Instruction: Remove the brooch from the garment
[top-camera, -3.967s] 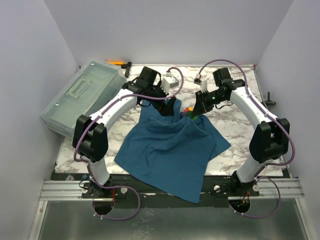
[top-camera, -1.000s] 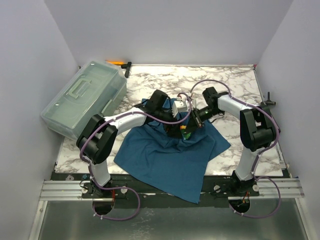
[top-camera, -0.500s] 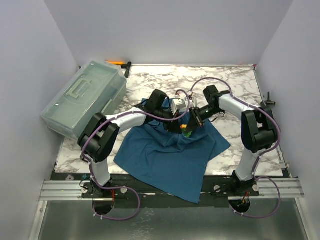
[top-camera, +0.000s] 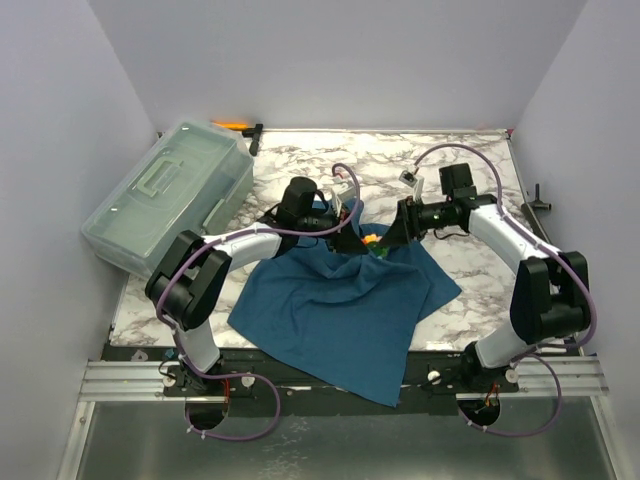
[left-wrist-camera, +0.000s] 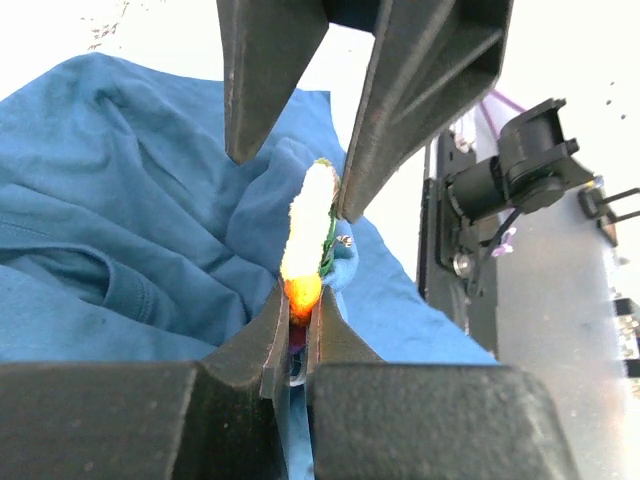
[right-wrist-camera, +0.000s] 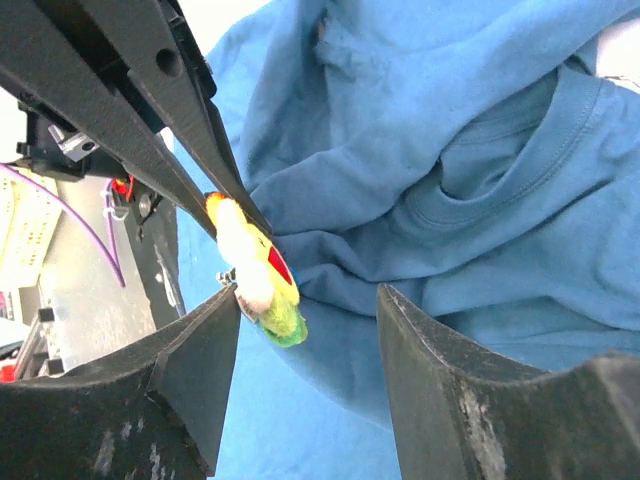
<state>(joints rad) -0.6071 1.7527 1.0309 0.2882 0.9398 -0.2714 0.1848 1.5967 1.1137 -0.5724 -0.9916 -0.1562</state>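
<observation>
- Since a second earlier, the left gripper had closed and the right gripper had parted its fingers, its arm swung out to the right.
- The small flower-like multicoloured brooch stood edge-on above a raised fold at the far edge of the large teal-blue soft-cloth T-shirt, over the middle of the white marble-patterned table.
- The left gripper pinched the brooch's orange end, fingers pressed together on it.
- The right gripper stood spread around the brooch's far end, gripping nothing.
- The brooch's long axis ran from the left fingertips toward the right ones. With the left arm holding it, the right gripper closing on its far end looked the likely next move.
- Whether the pin was still in the cloth could not be told.
</observation>
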